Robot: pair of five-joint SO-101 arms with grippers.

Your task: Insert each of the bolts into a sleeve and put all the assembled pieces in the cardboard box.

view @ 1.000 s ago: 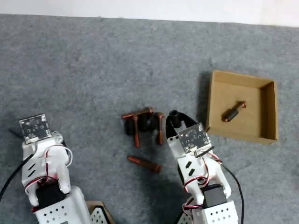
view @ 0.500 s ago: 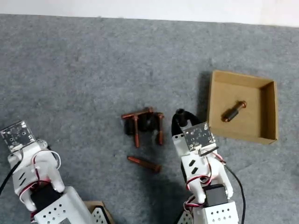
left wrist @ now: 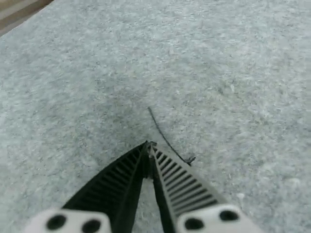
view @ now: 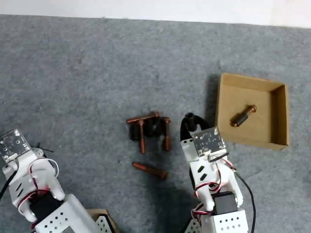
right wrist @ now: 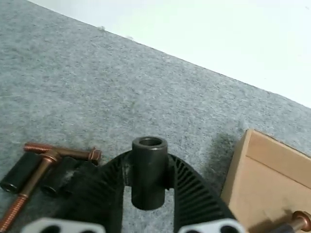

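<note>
"Where the right arm stands beside the cardboard box [view: 251, 81], what is the right claw [right wrist: 148, 167] doing?"

"Grasping a black sleeve [right wrist: 149, 174], held upright between both fingers."

"And the left claw [left wrist: 147, 148]?"

"Clenched, tips together, low over the grey table [view: 87, 73] at the near left. Bolts and sleeves [view: 148, 127] lie heaped mid-table, a single bolt [view: 149, 170] lies apart, and one assembled piece [view: 243, 115] lies in the box."

Left end effector [left wrist: 147, 151] pinched closed; right end effector [right wrist: 148, 167] clamps a sleeve [right wrist: 148, 177].
</note>
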